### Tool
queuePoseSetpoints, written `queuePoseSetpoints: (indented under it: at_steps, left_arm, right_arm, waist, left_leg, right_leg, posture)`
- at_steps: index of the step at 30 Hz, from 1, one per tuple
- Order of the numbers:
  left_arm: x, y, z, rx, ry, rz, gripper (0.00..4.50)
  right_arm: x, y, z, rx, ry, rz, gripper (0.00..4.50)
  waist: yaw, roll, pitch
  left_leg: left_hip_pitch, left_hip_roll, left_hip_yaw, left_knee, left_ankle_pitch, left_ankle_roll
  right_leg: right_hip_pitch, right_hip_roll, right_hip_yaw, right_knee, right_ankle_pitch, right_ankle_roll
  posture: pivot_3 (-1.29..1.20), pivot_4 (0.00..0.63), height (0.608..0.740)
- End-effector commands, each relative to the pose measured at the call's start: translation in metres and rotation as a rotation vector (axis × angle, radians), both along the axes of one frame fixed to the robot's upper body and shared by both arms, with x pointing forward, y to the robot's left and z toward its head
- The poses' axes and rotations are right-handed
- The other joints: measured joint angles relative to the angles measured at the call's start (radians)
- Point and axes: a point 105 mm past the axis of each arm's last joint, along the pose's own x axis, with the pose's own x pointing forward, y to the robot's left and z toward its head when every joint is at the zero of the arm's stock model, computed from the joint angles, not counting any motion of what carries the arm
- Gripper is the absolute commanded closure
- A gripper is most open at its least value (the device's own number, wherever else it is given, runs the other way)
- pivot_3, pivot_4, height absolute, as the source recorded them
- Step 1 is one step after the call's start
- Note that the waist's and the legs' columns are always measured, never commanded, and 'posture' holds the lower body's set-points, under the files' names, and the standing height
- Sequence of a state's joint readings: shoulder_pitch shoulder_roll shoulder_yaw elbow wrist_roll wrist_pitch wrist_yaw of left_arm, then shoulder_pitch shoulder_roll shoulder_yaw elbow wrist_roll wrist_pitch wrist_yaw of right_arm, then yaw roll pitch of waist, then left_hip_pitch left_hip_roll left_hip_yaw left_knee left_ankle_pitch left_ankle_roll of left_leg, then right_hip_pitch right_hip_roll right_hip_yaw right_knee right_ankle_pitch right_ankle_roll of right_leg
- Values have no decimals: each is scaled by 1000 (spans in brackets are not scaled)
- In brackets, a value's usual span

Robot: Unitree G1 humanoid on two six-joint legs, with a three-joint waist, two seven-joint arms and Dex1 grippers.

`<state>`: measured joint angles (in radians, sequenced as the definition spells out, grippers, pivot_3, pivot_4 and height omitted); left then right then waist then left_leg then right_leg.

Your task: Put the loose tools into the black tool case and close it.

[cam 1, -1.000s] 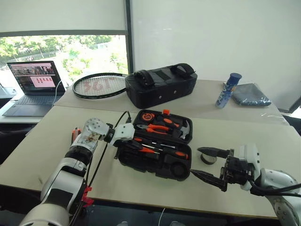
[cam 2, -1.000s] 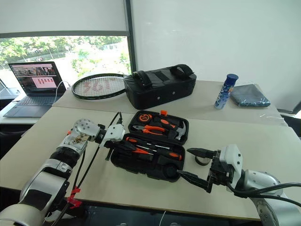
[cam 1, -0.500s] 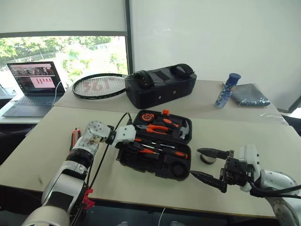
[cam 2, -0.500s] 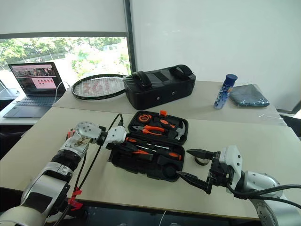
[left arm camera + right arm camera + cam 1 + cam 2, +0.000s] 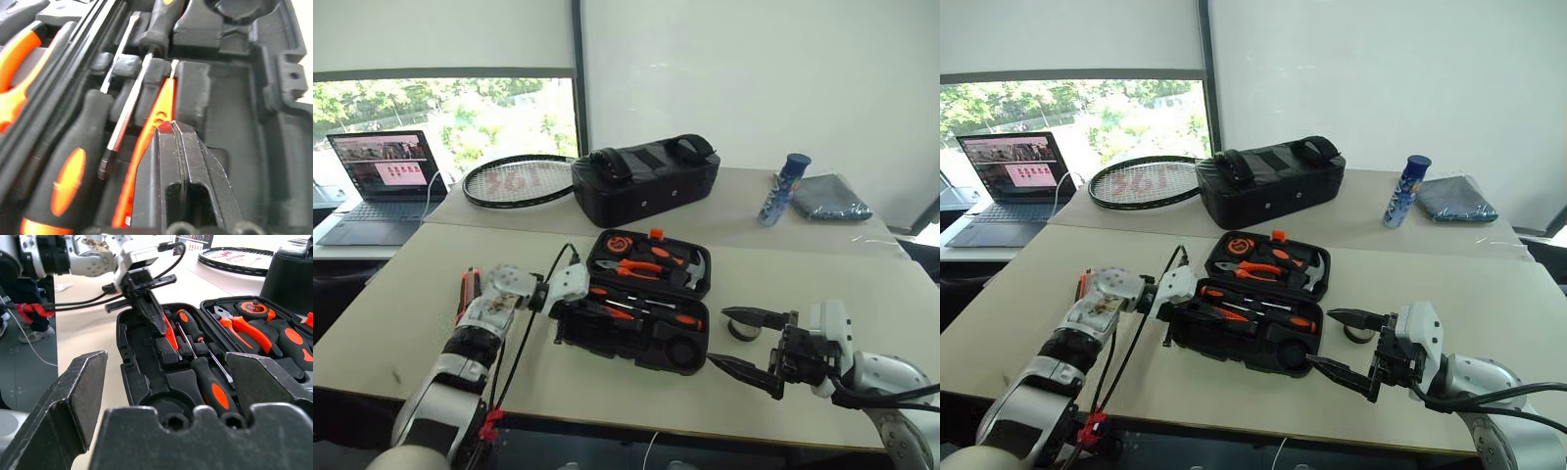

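Note:
The black tool case (image 5: pixel 651 345) lies open in the middle of the near table. Two screwdrivers (image 5: pixel 210 382) with orange-black handles lie in its slots, and the slim orange tester screwdriver (image 5: pixel 151 132) lies beside them. My left gripper (image 5: pixel 173 129) is shut at the case's left end, its tips resting on the tester. An orange-and-black utility knife (image 5: pixel 467 290) lies on the table left of my left arm. A small black tape roll (image 5: pixel 741 330) sits right of the case. My right gripper (image 5: pixel 720 336) hangs open next to the roll, holding nothing.
Pliers, a tape measure and a hammer fill the case's far half (image 5: pixel 651 262). On the far table lie a racket (image 5: pixel 519 179), a black fabric bag (image 5: pixel 646 176), a blue can (image 5: pixel 786 188) and a grey cloth (image 5: pixel 832 196). A laptop (image 5: pixel 382 181) stands far left.
My left arm has drawn back a little toward the case's left end and its wrist has rolled, still shut. The right arm has not moved.

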<state>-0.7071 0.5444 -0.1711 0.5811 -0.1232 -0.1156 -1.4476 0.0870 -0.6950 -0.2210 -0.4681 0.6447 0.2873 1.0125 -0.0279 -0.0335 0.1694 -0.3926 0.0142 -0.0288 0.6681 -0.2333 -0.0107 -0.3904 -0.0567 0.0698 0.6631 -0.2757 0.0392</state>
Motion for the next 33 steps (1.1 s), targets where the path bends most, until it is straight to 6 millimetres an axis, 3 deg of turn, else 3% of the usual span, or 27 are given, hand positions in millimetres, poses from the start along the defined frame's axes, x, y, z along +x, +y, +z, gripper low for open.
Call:
queuePoseSetpoints:
  at_steps: [1,3,6,13,15,17,20,24,28,33]
  left_arm:
    - [-10,23,41,-171,-61,62,4486]
    - [-21,43,46,-225,-51,145,4486]
    - [-37,78,45,-254,-71,323,3776]
    - [-95,166,37,-346,-138,849,1349]
    - [-123,201,24,-392,-142,1074,602]
    - [-146,220,10,-410,-125,1220,64]
    - [-160,227,3,-435,-131,1326,64]
    - [-153,223,2,-477,-117,1395,64]
    - [-112,204,14,-550,-19,1428,64]
    - [-64,197,11,-445,109,1574,64]
  right_arm:
    - [-4,2,12,31,-67,28,0]
    - [-3,3,14,52,-88,31,0]
    - [-4,4,16,75,-115,40,0]
    - [-9,2,11,92,-168,50,0]
    - [-13,3,6,99,-177,57,0]
    - [-14,4,3,110,-179,54,0]
    - [-14,4,1,125,-204,36,0]
    - [-12,3,1,130,-243,23,0]
    - [-7,5,6,139,-249,35,0]
    - [-5,14,13,155,-242,68,0]
  waist:
    - [-4,0,0]
    - [-4,0,0]
    - [-13,1,0]
    - [-12,1,1]
    - [-8,1,0]
    - [-6,0,0]
    - [-2,0,0]
    - [17,-1,0]
    - [17,-1,0]
    - [5,-2,-1]
  left_leg:
    - [0,0,0,0,0,0]
    - [0,0,-1,0,0,0]
    - [2,1,-2,-1,0,0]
    - [3,3,-9,-4,0,0]
    - [4,2,-9,-5,0,0]
    - [4,2,-9,-5,0,0]
    - [4,3,-8,-6,0,0]
    - [4,3,-7,-6,0,0]
    - [4,3,0,-6,0,0]
    - [5,1,-1,-6,0,-1]
  right_leg:
    - [0,0,0,0,0,0]
    - [0,-1,0,0,0,0]
    - [1,-2,0,-1,0,0]
    - [1,-4,1,-2,0,0]
    - [3,-5,1,-3,0,0]
    - [3,-6,0,-4,0,0]
    - [3,-6,1,-6,0,0]
    - [4,-5,0,-7,-1,1]
    - [4,-5,0,-6,-1,2]
    - [3,-2,0,-5,1,-1]
  posture:
    - [0,150,740]
    - [0,150,740]
    - [0,150,740]
    - [0,150,740]
    - [0,150,740]
    - [0,150,740]
    - [0,150,740]
    - [0,150,740]
    - [0,150,740]
    - [0,150,740]
